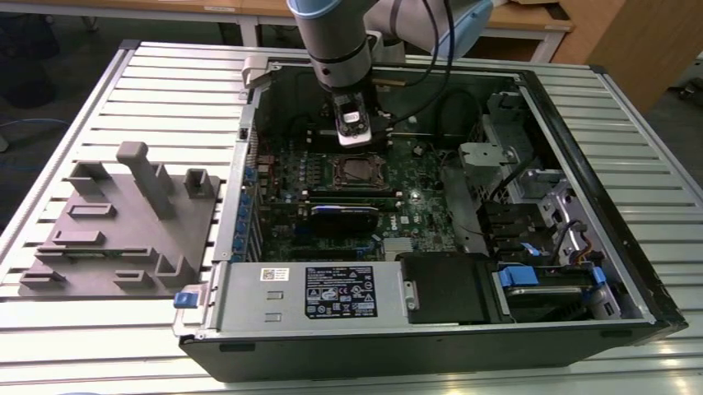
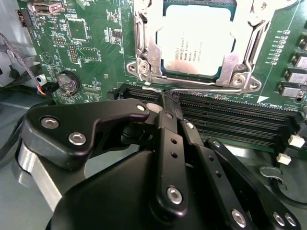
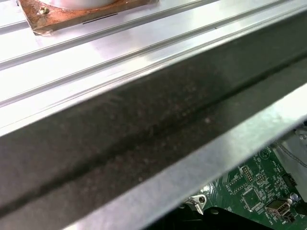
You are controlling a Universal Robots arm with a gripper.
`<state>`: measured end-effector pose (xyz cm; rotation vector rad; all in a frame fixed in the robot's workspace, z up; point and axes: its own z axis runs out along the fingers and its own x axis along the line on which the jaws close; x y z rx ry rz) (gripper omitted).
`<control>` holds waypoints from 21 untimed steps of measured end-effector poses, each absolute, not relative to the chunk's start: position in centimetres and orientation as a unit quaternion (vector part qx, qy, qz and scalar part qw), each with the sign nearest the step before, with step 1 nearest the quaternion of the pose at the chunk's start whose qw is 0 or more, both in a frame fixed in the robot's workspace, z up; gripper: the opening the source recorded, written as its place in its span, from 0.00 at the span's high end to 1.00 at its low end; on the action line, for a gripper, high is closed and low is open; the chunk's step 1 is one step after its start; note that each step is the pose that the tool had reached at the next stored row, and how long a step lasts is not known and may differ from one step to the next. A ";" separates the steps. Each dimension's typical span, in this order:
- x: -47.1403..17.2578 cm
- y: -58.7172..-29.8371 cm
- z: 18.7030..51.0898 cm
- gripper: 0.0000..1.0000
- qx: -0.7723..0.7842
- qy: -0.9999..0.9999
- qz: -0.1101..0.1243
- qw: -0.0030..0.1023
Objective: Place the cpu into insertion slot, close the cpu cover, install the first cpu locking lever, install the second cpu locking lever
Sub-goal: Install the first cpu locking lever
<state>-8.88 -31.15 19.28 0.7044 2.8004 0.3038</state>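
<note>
The cpu (image 2: pixel 199 40) lies in the insertion slot (image 1: pixel 338 174) on the green motherboard, its silvery top showing through the window of the cpu cover (image 2: pixel 147 52). The cover lies flat over the chip. A thin wire locking lever (image 2: pixel 211 89) runs along the socket edge beside the memory slots. My gripper (image 2: pixel 168 98) is shut, and its black fingertips rest at that lever, just off the socket's edge. In the exterior view the gripper (image 1: pixel 354 141) hangs inside the open case, right behind the socket.
Long black memory slots (image 2: pixel 230 120) lie beneath my fingers, beside the socket. A black card (image 1: pixel 342 220) and a power supply (image 1: pixel 318 292) sit nearer the front. The case wall (image 3: pixel 120 134) stands close by. A grey fixture (image 1: pixel 121 230) occupies the exterior view's left.
</note>
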 end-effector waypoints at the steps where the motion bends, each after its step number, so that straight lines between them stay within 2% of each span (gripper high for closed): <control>1: -8.9 -31.2 19.3 0.90 0.241 0.958 0.104 0.119; 21: -8.8 -31.5 19.2 0.90 0.241 0.958 0.103 0.119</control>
